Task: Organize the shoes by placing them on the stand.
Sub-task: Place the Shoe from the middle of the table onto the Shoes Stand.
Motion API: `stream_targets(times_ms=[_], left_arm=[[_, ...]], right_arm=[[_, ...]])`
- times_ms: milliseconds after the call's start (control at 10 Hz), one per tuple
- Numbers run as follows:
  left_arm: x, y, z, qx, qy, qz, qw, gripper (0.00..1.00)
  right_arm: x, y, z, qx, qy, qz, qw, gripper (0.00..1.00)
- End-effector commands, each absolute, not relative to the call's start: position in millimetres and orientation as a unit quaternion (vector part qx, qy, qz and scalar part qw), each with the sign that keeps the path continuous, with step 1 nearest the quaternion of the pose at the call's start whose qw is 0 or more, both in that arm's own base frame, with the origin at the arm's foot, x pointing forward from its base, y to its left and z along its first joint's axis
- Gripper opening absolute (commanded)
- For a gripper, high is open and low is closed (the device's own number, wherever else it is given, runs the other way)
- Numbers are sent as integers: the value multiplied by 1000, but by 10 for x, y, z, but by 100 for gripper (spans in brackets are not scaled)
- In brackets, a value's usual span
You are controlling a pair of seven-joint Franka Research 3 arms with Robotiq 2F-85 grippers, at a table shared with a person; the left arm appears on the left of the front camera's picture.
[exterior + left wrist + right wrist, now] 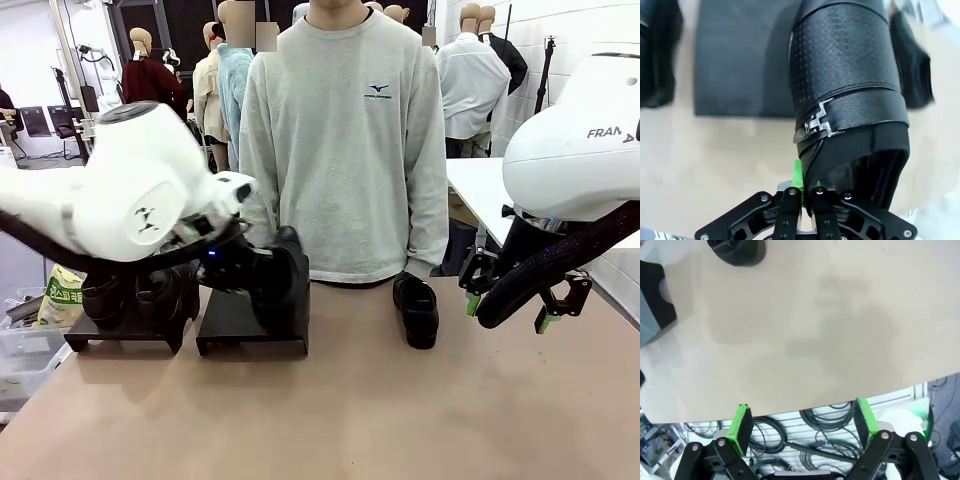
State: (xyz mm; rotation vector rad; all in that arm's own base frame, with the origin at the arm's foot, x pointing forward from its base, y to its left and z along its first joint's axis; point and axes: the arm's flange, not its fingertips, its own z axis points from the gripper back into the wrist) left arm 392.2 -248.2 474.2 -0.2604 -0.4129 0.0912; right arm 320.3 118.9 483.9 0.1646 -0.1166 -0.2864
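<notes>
Left gripper clamped on the heel edge of a black shoe — shoe extends beyond the fingertips, over the black stand. Right gripper fingers spread apart, nothing between them — another shoe lies on the table, well beyond its fingertips.

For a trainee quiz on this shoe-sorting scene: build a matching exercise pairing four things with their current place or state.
Column 1:
1. left tool
2. right tool
3. shoe with the metal buckle
4. lone shoe

Column 2:
A. lying on the table in front of the person
B. open, holding nothing, above the table's near edge
C. shut on the rim of a shoe
D. held over the right-hand black stand

Pairs: 1-C, 2-B, 3-D, 4-A
</notes>
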Motion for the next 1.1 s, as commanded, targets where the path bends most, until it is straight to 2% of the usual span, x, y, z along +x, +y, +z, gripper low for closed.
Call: stream_targets(times_ms=[0,100,400,1000], left_arm=[[4081,-2219,4596,-134,-271,51,952,0],[4200,-2088,4598,-142,-285,66,945,0],[4493,-1870,4506,-99,-301,46,947,0],[4677,-1674,4456,-37,-289,26,956,0]], right_arm=[[3205,1179,4838,81,-56,-137,986,100],[3205,1179,4838,81,-56,-137,986,100],[3205,1179,4838,81,-56,-137,986,100],[3205,1179,4838,81,-56,-137,986,100]])
